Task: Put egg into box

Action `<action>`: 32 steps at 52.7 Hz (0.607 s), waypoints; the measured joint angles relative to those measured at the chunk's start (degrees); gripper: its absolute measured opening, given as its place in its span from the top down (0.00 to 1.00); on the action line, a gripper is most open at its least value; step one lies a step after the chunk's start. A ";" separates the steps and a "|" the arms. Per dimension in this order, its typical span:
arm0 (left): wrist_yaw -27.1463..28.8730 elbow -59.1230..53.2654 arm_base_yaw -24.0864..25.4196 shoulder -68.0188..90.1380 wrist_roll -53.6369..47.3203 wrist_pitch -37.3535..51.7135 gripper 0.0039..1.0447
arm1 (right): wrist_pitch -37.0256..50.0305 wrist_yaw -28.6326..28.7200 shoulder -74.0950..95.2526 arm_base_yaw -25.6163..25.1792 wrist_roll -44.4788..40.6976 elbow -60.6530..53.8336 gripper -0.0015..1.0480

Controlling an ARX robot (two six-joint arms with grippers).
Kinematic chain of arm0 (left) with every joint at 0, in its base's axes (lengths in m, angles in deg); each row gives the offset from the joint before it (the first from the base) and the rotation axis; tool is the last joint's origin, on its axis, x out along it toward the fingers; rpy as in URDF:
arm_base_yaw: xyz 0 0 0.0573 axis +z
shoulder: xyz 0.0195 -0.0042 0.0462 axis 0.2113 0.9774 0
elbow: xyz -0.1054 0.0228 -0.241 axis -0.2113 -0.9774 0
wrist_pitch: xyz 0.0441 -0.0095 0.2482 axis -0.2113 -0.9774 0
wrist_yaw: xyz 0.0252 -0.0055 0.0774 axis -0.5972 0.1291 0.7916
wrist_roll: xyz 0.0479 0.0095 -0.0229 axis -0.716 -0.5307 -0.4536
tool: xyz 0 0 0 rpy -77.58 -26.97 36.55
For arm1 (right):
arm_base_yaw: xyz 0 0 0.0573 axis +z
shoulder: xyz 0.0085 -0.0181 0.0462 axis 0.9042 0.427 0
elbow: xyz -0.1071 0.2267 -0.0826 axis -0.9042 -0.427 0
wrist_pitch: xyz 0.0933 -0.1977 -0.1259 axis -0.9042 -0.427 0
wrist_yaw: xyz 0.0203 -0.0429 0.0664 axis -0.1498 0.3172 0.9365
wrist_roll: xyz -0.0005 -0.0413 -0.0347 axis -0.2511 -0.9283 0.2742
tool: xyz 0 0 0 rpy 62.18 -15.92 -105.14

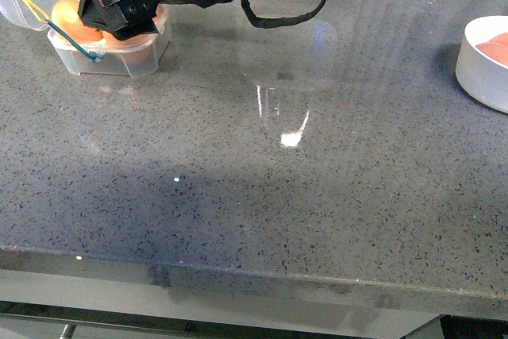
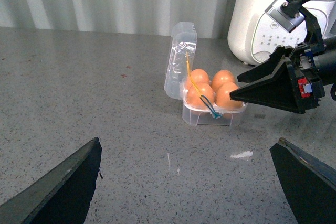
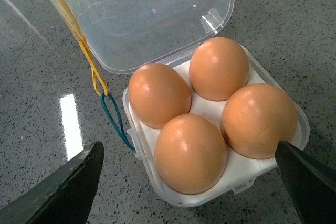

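Grey speckled counter (image 1: 262, 220) lies between me and the box (image 1: 115, 57). Left gripper (image 2: 184, 182) hangs short of the box, fingers spread wide, holding nothing. Right gripper (image 3: 189, 148) is at the box, fingers wide apart on either side, also empty. I read the egg (image 3: 260, 120) seated in a cup beside three other eggs (image 3: 160, 94). Clear lid (image 3: 152, 14) tipped back. White bowl (image 1: 484, 61) well right of the box.

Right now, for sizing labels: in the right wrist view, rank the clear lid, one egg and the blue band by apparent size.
1. Clear lid, even cropped by the frame.
2. Egg; all four look much alike.
3. Blue band, a thin loop.
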 joint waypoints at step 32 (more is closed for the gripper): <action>0.00 0.02 0.00 0.00 0.00 0.00 0.06 | 8.59 -2.86 -16.81 -4.61 3.52 -14.93 0.07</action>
